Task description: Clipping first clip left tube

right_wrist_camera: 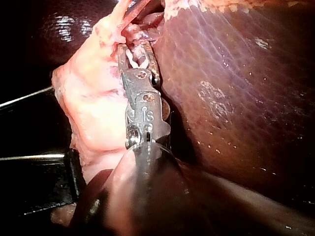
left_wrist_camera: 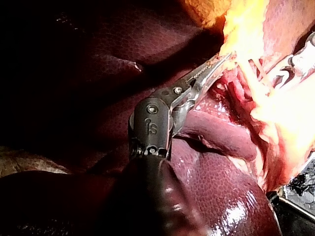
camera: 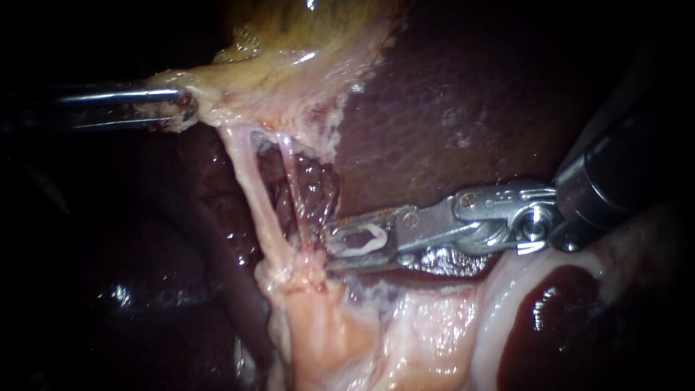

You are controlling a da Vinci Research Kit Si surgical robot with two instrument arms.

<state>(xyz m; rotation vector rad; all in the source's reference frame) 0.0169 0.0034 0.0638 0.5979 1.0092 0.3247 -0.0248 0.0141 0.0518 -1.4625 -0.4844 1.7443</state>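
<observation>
My left instrument (camera: 184,108) comes in from the left, its jaws shut on the yellowish edge of the gallbladder (camera: 289,65) and holding it taut. Below that edge two tubes run downward: the thicker pale left tube (camera: 255,199) and the thin right tube (camera: 293,185). My right instrument (camera: 329,247) lies level from the right, its jaws holding a white clip (camera: 362,242). Their tips sit just right of where the tubes meet the pale tissue, and no tube lies between them. The left wrist view shows my left instrument (left_wrist_camera: 216,66) on the tissue edge. The right wrist view shows my right instrument (right_wrist_camera: 138,51) beside pale tissue.
The dark red liver (camera: 463,94) fills the upper right, behind my right instrument. A pale fatty mound (camera: 340,333) lies below the tubes. A whitish fold (camera: 507,289) curves under the right instrument's wrist. My right instrument (left_wrist_camera: 295,64) also shows ahead of the left one.
</observation>
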